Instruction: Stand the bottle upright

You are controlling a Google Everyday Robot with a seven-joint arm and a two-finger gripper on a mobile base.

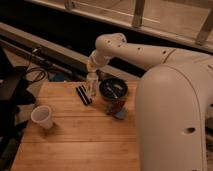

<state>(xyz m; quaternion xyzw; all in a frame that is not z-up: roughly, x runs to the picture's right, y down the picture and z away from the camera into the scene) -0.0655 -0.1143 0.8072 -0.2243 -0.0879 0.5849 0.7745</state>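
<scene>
Gripper (93, 68) noted at the 12 o'clock edge of table (75, 147), just above bottle (92, 90); grip state cannot be told. Cup (42, 116) sits at 9 o'clock; bare wood toward 6 o'clock.

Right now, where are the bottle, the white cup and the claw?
bottle (92, 89): camera view, middle of its pale body.
white cup (44, 121): camera view, its outer side wall, below the rim.
claw (91, 79): camera view, its lower end, right at the bottle.

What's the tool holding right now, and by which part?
Cannot be told. The tool hangs right at the top of the pale bottle near the far edge of the table, but no hold shows.
</scene>
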